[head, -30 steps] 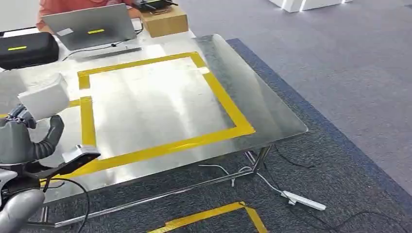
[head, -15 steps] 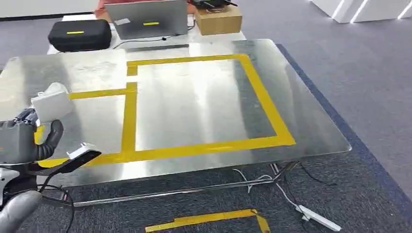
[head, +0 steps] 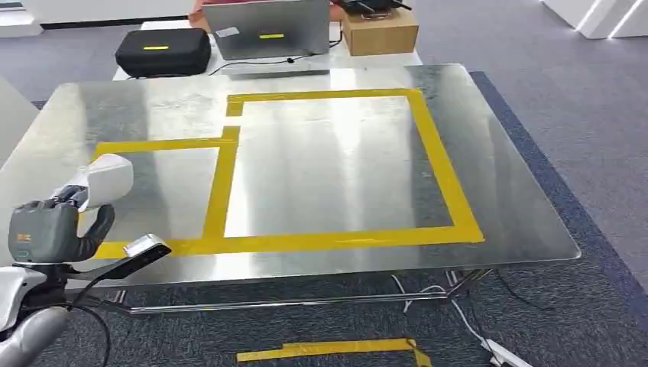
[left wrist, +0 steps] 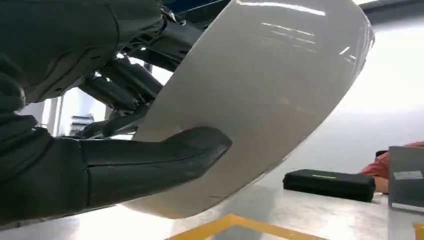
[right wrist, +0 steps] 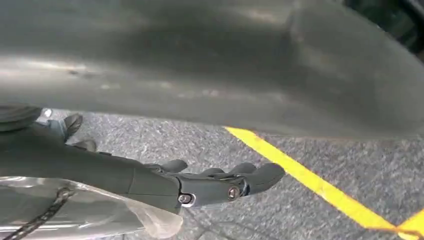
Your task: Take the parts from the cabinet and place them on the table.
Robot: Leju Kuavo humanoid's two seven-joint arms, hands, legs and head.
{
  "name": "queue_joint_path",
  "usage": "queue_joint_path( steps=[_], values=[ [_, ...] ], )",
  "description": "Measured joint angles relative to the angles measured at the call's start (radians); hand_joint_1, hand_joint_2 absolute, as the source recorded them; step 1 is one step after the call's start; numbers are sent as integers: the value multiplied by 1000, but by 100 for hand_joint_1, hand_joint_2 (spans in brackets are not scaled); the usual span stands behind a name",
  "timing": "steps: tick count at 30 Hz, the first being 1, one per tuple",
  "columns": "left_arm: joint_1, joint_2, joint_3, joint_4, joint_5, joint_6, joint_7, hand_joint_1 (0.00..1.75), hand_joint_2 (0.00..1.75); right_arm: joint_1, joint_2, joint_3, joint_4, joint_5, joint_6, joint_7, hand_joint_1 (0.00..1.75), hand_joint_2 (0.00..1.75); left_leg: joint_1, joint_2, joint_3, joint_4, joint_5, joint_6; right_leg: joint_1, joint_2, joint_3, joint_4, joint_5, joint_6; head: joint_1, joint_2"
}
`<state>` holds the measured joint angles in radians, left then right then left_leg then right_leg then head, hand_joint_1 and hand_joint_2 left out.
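From the head view, the left robot hand point(head: 57, 229) is raised at the near left corner of the metal surface point(head: 504, 199), grasping a white part point(head: 103, 181) that sticks up from its top, over the surface's near left area. Yellow tape point(head: 221, 183) marks out a large square and a smaller box to its left on the surface; the white part is over the smaller box's left side, toward its far left corner. Beyond the far edge of the surface sit a black case point(head: 163, 51), a grey laptop point(head: 266, 29) and a cardboard box point(head: 380, 30). Grey carpet point(head: 581, 99) lies around the surface, and another strip of yellow tape lies on the floor in front.

In the left wrist view, the left robot hand point(left wrist: 75, 130) clasps the white part point(left wrist: 270, 85), its thick thumb point(left wrist: 165, 157) pressed across the part's smooth curved face and its darker fingers point(left wrist: 125, 82) behind it. Beyond it, the black case point(left wrist: 329, 184) rests on a white table, and a person's orange sleeve point(left wrist: 395, 162) appears beside the laptop point(left wrist: 406, 177).

In the right wrist view, the right robot hand point(right wrist: 210, 185) hangs above the carpet point(right wrist: 165, 140) with nothing in it, its fingers point(right wrist: 265, 175) stretched out, lying close together. A yellow tape line point(right wrist: 310, 182) crosses the floor beside it.
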<state>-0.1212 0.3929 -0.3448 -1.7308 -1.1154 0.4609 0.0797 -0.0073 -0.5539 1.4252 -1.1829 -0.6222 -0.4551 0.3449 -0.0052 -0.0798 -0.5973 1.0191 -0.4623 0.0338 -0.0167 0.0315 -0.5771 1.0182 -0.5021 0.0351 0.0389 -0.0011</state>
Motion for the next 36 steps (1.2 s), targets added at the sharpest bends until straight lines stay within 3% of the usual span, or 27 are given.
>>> queue_joint_path(
  steps=[4,7,9,20,31,32,35,36],
  values=[
    [1,18,-37,39,-42,-54,-3,175,175,-7,0,3,0,-8,26,-2,0,0,0,1,2,-3,0,-3,2,0,1,1,-2,-7,0,0],
    [13,29,-76,81,-63,-63,-4,175,175,-12,0,5,1,-9,44,-5,0,0,3,1,3,-4,-1,-21,4,0,1,1,-3,-10,0,0],
    [22,35,-96,102,-68,-64,-4,175,175,-13,0,5,2,-9,48,-5,0,0,3,1,2,-4,-1,-25,4,0,1,1,-3,-10,1,0],
    [28,55,-185,178,-136,-115,3,175,175,-21,0,9,7,8,73,-4,0,0,-1,1,1,-2,-2,-24,0,0,4,0,-3,-9,1,0],
    [40,83,-244,179,-130,-84,-14,175,175,-21,0,9,10,19,82,-5,0,0,-1,1,2,-1,-2,-24,-2,0,4,0,-3,-9,0,0],
    [40,84,-247,176,-124,-78,-21,0,175,-21,0,9,11,21,83,-5,0,0,-1,1,2,-1,-2,-24,-2,0,4,0,-3,-9,0,0],
    [24,72,-257,168,-108,-63,-33,0,175,-27,10,8,27,27,108,-3,0,0,-1,1,2,-1,-2,-24,-2,-1,4,0,-3,-9,1,0],
    [16,64,-261,166,-95,-59,-39,0,0,-30,18,4,39,29,116,-3,0,0,-1,1,2,-1,-2,-24,-2,-1,5,0,-3,-9,1,0]
  ],
)
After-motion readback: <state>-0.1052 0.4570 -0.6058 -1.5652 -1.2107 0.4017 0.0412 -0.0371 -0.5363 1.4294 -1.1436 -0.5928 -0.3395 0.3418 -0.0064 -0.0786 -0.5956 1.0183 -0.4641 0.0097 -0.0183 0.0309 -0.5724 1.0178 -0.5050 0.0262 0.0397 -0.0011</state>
